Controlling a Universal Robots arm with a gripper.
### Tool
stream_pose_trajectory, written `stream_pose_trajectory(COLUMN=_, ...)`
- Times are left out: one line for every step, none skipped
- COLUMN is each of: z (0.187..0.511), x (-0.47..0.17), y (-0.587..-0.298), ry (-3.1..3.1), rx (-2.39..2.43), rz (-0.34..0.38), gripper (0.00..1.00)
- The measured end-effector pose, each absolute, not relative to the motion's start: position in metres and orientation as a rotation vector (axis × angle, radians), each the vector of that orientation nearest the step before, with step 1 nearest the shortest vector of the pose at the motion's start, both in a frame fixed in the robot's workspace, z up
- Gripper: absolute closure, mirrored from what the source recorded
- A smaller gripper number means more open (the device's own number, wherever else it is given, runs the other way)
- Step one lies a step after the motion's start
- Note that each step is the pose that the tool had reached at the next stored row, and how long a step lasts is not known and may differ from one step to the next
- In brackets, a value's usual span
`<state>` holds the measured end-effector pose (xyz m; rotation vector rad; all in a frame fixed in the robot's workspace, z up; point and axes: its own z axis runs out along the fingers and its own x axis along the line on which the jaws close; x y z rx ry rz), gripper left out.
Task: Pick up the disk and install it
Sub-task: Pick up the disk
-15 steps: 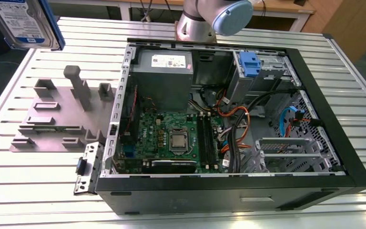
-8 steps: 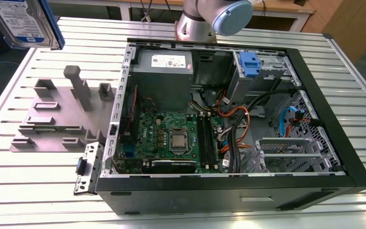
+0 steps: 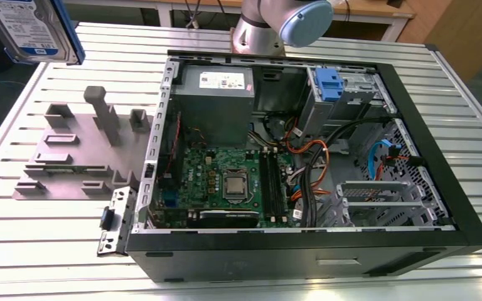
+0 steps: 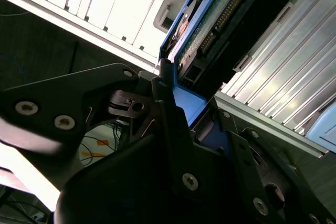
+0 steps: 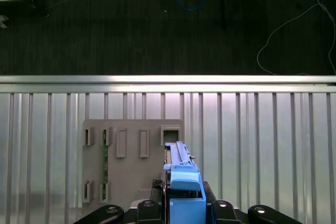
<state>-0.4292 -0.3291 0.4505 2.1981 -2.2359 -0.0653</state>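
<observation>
the disk (image 3: 36, 28) sits clamped edge-on in the tool (image 5: 184, 207), above the grey fixture plate (image 5: 131, 166).

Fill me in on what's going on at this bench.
A robot arm's hand grips the disk by its blue carrier and holds it in the air at the exterior view's upper left, clear of the slatted table. In the first wrist view a grey fixture plate lies on the table below the disk. The open computer case sits beside that plate, and the disk is not in it yet.
</observation>
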Motion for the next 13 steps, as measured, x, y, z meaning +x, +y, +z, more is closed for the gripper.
stream_pose_trajectory(z=0.4505, x=-0.4292, y=-0.3291, ry=-2.236, rx=2.198, rz=-0.065, gripper=0.64)
stream_pose_trajectory(z=0.4506, x=-0.4292, y=-0.3291, ry=-2.236, rx=2.198, rz=-0.065, gripper=0.64)
stream_pose_trajectory(z=0.4505, x=-0.4292, y=-0.3291, ry=-2.236, rx=2.198, rz=-0.065, gripper=0.64)
stream_pose_trajectory(z=0.4505, x=-0.4292, y=-0.3291, ry=-2.236, rx=2.198, rz=-0.065, gripper=0.64)
stream_pose_trajectory(z=0.4506, x=-0.4292, y=-0.3291, ry=-2.236, rx=2.198, rz=-0.065, gripper=0.64)
stream_pose_trajectory(z=0.4507, x=-0.4292, y=-0.3291, ry=-2.236, rx=2.198, rz=-0.065, gripper=0.64)
stream_pose_trajectory(z=0.4507, x=-0.4292, y=-0.3291, ry=-2.236, rx=2.198, rz=-0.065, gripper=0.64)
stream_pose_trajectory(z=0.4507, x=-0.4292, y=-0.3291, ry=-2.236, rx=2.198, rz=-0.065, gripper=0.64)
stream_pose_trajectory(z=0.4507, x=-0.4292, y=-0.3291, ry=-2.236, rx=2.198, rz=-0.065, gripper=0.64)
stream_pose_trajectory(z=0.4507, x=-0.4292, y=-0.3291, ry=-2.236, rx=2.198, rz=-0.065, gripper=0.64)
stream_pose_trajectory(z=0.4507, x=-0.4291, y=-0.3291, ry=-2.236, rx=2.198, rz=-0.065, gripper=0.64)
stream_pose_trajectory(z=0.4507, x=-0.4292, y=-0.3291, ry=-2.236, rx=2.198, rz=-0.065, gripper=0.64)
stream_pose_trajectory(z=0.4507, x=-0.4291, y=-0.3291, ry=-2.236, rx=2.198, rz=-0.065, gripper=0.64)
